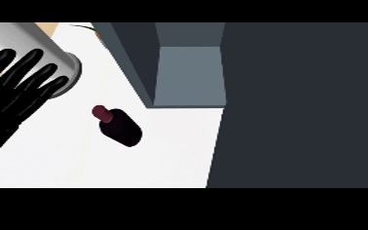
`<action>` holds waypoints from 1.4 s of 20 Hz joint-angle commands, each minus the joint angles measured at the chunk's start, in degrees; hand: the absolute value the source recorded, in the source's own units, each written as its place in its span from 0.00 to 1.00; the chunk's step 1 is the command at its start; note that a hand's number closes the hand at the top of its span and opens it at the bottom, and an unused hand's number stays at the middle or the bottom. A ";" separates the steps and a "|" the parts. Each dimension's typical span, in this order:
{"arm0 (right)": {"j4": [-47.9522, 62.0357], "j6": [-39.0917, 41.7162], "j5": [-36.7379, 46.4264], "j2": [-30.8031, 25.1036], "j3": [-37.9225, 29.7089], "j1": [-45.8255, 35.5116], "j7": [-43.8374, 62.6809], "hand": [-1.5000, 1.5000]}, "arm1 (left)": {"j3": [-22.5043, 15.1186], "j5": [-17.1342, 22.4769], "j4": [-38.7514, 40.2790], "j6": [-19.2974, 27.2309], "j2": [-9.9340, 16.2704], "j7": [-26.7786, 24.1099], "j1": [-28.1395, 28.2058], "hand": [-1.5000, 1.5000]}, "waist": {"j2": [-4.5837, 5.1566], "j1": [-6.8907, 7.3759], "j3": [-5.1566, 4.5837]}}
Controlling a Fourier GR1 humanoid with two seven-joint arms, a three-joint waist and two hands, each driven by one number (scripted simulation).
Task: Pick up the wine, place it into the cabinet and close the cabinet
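Note:
The wine bottle (pixel 120 128) is dark with a maroon cap and sits on the white counter (pixel 72 161), its neck pointing to the upper left. The grey cabinet (pixel 188 75) stands behind it and to the right, its inside open to view. Its dark door (pixel 291 107) is swung open and fills the right side of the view. My left hand (pixel 25 85) shows at the left edge, open with fingers straight and pointing up, well apart from the bottle. My right hand does not show.
A shiny metal cylinder (pixel 50 46) stands at the top left, partly behind my left hand's fingers. A tan patch of wood (pixel 47 28) shows at the top edge beside it.

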 commanded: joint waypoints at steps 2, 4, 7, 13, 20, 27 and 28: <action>-10.80 -2.34 6.36 -1.75 3.01 2.50 5.65 0.00 | -0.90 -3.94 0.96 -2.30 -2.10 -1.57 3.56 0.00 | -0.05 -0.20 -0.03; -9.58 -4.50 9.44 -1.00 5.82 -0.36 7.43 0.00 | 2.52 -0.63 4.14 -1.73 0.79 0.19 -0.82 0.00 | -0.02 -0.29 -0.06; -9.90 -4.51 7.70 -2.60 4.69 0.65 6.25 0.00 | -2.79 -8.94 6.17 -4.88 -4.14 -4.27 2.14 0.00 | 0.03 -0.76 -0.04; -13.31 -6.09 7.21 -5.04 4.54 -0.88 8.22 0.00 | -1.11 -8.81 9.15 -3.49 -3.11 -3.34 -2.01 0.00 | -0.07 -0.87 -0.01; -9.32 -8.87 9.79 -5.04 6.71 -3.21 7.58 0.00 | -3.16 -16.22 13.87 -11.06 -6.89 -11.04 3.80 0.00 | -0.03 -0.07 -0.03; -13.28 -10.50 7.04 -7.89 4.48 -4.60 10.54 0.00 | -3.29 -24.18 22.56 -14.61 -8.74 -18.72 4.21 0.00 | -0.01 -0.56 -0.05; -12.92 -11.74 9.34 -7.49 6.65 -4.78 12.31 0.00 | -2.62 -24.37 25.95 -14.29 -9.14 -19.80 0.70 0.00 | 0.01 -0.80 -0.07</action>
